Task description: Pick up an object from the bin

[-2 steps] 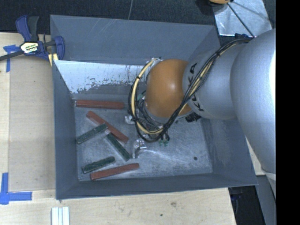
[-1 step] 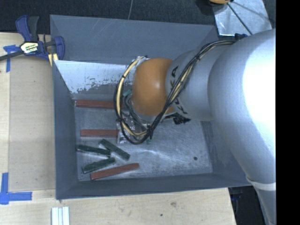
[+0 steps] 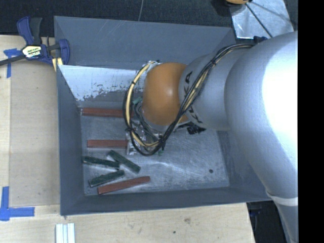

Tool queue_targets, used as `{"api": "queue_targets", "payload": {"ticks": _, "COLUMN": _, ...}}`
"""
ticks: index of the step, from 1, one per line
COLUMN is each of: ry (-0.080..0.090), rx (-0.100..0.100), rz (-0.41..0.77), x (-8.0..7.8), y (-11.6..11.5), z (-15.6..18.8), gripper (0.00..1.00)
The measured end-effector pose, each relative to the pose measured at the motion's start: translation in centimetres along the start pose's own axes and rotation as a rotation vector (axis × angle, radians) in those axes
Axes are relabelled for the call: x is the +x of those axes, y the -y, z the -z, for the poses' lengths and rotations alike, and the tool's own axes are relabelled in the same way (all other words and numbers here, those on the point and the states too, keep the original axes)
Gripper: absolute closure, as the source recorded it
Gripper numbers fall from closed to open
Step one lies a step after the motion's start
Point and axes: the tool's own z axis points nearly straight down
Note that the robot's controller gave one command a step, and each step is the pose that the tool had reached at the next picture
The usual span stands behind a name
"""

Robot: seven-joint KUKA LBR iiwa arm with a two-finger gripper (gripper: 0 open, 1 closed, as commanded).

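My gripper (image 3: 134, 144) sits low in the middle of the bin, mostly hidden under the orange cover and cables. It is at the right end of a reddish-brown flat stick (image 3: 105, 143) lying on the bin floor. Just below it lies a dark green stick (image 3: 124, 161), set at a slant. Another reddish-brown stick (image 3: 101, 112) lies along the back wall, its right end hidden behind the cables.
Toward the front left lie two more dark green sticks (image 3: 100, 161) (image 3: 106, 177) and a third reddish-brown stick (image 3: 124, 185). The arm covers the bin's right and upper part.
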Motion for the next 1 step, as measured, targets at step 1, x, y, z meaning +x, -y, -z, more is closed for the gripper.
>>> {"api": "queue_targets", "payload": {"ticks": 1, "ry": -0.012, "rx": 0.0, "rz": 0.072, "x": -0.63, "y": -0.01, "z": 17.51, "gripper": 1.0}}
